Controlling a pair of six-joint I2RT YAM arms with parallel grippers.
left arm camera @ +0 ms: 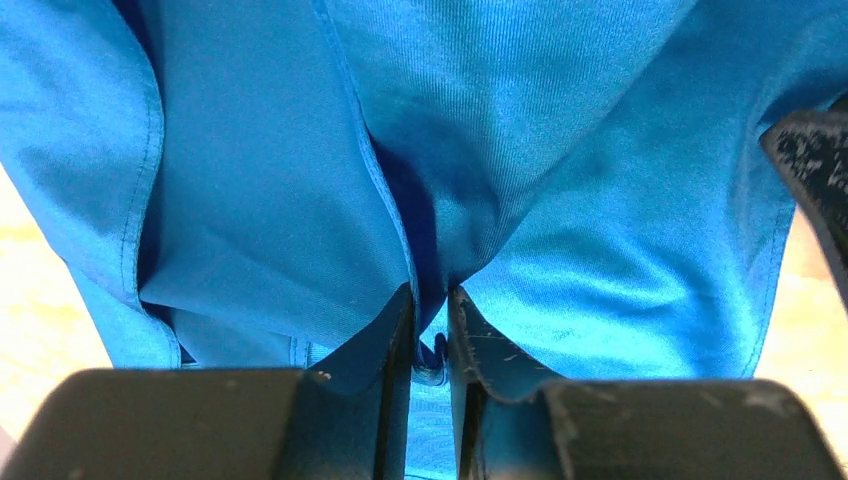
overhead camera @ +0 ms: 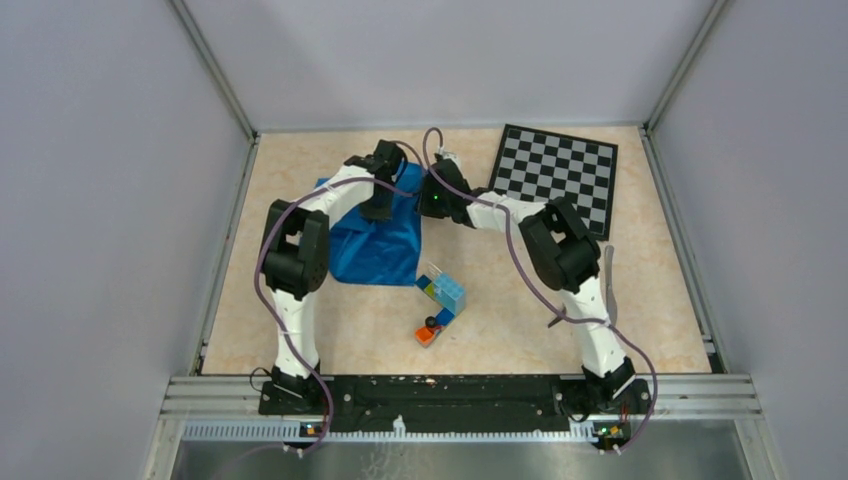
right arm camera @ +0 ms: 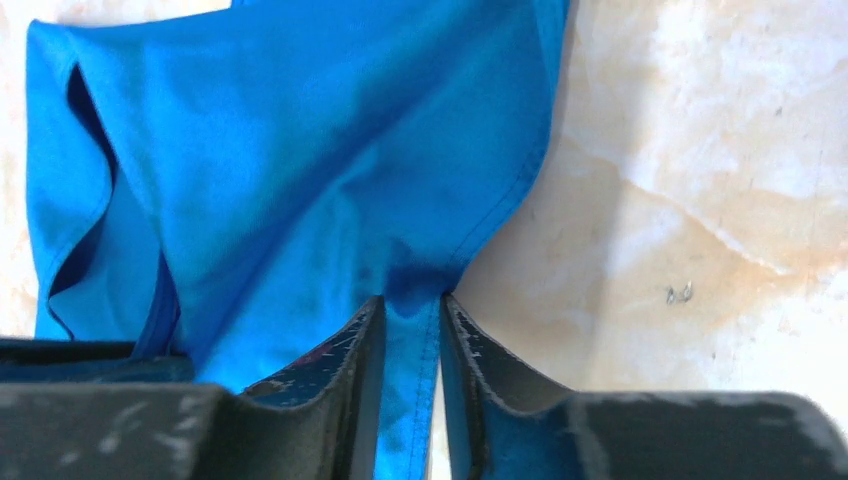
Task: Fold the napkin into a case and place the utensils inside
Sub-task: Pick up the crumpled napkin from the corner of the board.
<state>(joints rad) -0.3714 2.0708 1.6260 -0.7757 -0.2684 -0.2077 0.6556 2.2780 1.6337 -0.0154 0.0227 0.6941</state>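
Note:
The bright blue napkin (overhead camera: 372, 248) lies rumpled and partly folded on the table left of centre. My left gripper (overhead camera: 378, 207) is over its middle, shut on a bunched fold of the napkin (left arm camera: 560, 150), with cloth pinched between the jaws of the left gripper (left arm camera: 430, 297). My right gripper (overhead camera: 428, 200) is at the napkin's right edge. In the right wrist view the right gripper (right arm camera: 412, 302) is slightly open around the hemmed edge of the napkin (right arm camera: 300, 150), and the edge runs on past the fingers. A slim grey utensil (overhead camera: 609, 285) lies beside the right arm, partly hidden.
A chessboard (overhead camera: 558, 172) lies at the back right. A small pile of toy bricks, light blue, yellow and orange (overhead camera: 443, 298), sits just in front of the napkin's near right corner. The two grippers are close together. Grey walls enclose the table.

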